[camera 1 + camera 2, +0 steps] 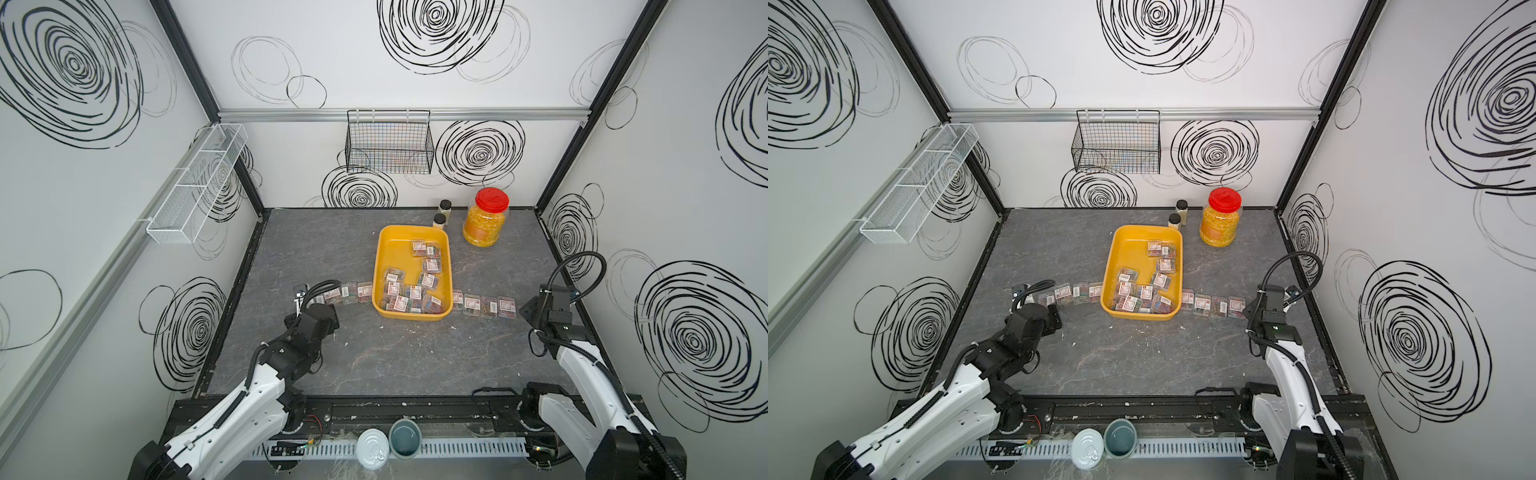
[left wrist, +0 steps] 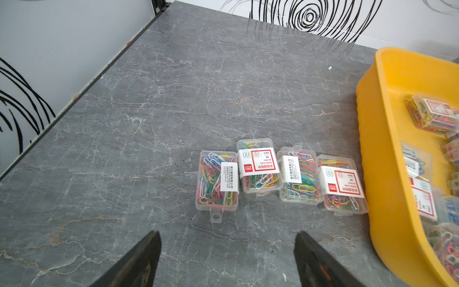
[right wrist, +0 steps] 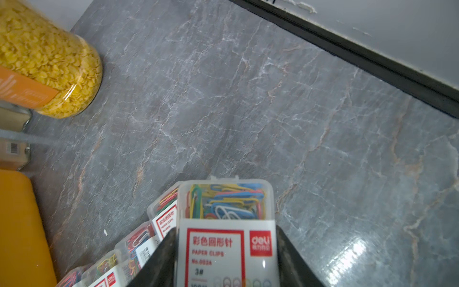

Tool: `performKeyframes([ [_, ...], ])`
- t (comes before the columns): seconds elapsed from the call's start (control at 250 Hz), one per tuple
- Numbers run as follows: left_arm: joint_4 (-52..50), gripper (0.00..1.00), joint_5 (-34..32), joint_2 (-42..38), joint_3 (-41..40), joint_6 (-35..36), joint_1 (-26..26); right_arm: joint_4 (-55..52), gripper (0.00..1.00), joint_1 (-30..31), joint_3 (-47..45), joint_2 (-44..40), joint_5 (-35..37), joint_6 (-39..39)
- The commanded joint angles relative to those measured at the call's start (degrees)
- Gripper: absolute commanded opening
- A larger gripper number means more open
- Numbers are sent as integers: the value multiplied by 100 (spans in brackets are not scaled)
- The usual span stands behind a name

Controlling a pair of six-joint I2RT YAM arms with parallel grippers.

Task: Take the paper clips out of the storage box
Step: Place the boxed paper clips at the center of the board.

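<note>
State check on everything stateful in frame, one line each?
storage box: partly emptied, cases inside
left row of cases: out, on table
right row of cases: out, on table
left gripper: open, empty
right gripper: shut on end case
jar: upright, lid on
bottles: upright, capped

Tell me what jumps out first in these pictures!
The bright yellow tray sits in the middle of the grey table, holding little cases of colourful paper clips. On both sides of it lie more cases, and the right end effector grips one case. A red-lidded jar of yellow grains stands behind the tray.
</note>
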Motion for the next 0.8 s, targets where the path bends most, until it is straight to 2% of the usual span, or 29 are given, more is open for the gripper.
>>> performKeyframes([
  [0.0, 87, 88, -138, -19, 137, -80, -30, 385, 40, -315, -180, 101, -329, 173],
  [0.22, 87, 88, -156, 130, 181, -79, -34, 684, 41, -523, -203, 553, -395, 165],
  [0.591, 69, 88, -159, 70, 158, -85, -21, 1148, 44, -938, -212, 1447, -992, 172],
  [0.799, 78, 89, -162, 88, 159, -85, -16, 1271, 50, -959, -143, 1782, -1098, 176],
])
